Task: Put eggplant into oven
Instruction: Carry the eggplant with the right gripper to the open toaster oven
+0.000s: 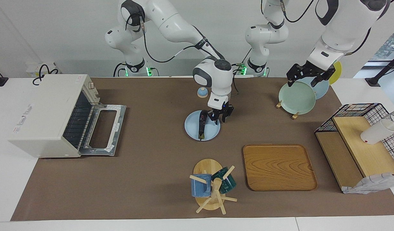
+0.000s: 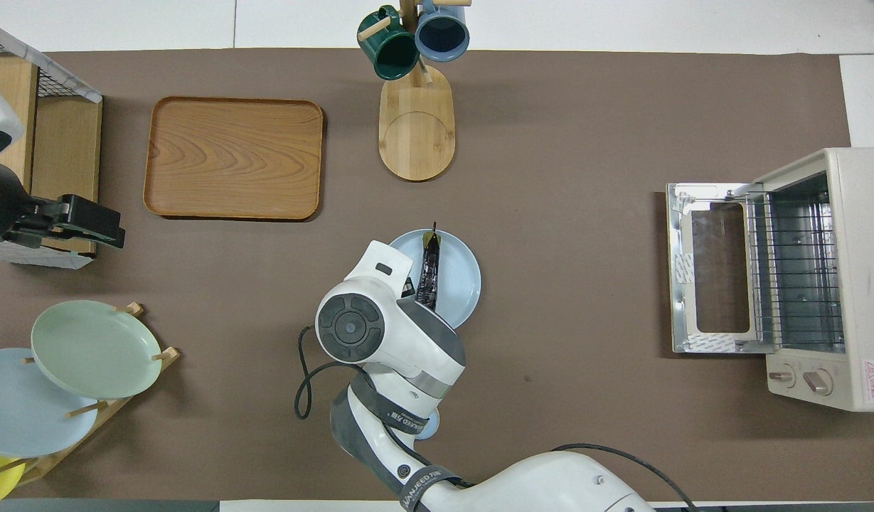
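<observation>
You had the right gripper (image 1: 220,118) low over the blue plate (image 1: 213,132) at mid-bench, just beside the eggplant (image 1: 202,123). The eggplant lay on that plate, its long axis running twelve to six in the overhead view, at three o'clock from the jaws there. I cannot tell whether those jaws had closed. The oven (image 1: 47,114) stood open at the right arm's end. Your left gripper (image 1: 307,73) waited above the plate rack (image 1: 294,115), jaws apart.

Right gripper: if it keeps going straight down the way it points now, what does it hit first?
Most likely the blue plate, right beside the eggplant. The right gripper points down over the plate's edge nearer the left arm's end; depth is unclear, so a finger may graze the eggplant first.
</observation>
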`<state>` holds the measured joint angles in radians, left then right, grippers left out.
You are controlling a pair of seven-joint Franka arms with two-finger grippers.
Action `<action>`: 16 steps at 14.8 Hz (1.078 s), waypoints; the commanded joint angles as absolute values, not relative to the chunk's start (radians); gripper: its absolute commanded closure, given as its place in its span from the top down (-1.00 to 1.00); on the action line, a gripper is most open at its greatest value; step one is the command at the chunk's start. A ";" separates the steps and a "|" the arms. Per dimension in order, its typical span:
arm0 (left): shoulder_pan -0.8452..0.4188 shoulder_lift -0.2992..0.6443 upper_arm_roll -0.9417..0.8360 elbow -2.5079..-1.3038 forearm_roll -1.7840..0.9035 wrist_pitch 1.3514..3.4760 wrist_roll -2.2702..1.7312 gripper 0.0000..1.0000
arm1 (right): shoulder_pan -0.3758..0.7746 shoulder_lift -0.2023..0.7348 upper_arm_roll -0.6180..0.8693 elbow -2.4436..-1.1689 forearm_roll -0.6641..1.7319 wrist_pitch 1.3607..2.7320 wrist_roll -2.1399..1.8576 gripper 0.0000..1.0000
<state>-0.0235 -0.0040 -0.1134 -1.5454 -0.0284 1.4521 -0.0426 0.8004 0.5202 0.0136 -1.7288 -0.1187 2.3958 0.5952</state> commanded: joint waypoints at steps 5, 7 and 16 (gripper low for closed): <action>-0.118 -0.038 -0.025 -1.618 -0.009 1.443 -0.035 1.00 | 0.807 0.472 0.012 -1.773 -0.244 2.350 0.597 -1.00; -0.115 -0.041 -0.026 -1.623 -0.009 1.477 -0.038 1.00 | 0.776 0.476 0.012 -1.624 -0.339 2.080 0.490 -1.00; -0.107 -0.034 -0.032 -1.586 -0.015 1.445 -0.038 1.00 | 0.484 0.051 0.009 -2.026 -0.336 1.970 0.347 -1.00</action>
<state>-0.0995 -0.0169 -0.0387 -1.5847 -0.0281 1.4627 -0.0428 0.5422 0.2041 -0.0060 -1.8354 -0.3293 1.9304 0.3823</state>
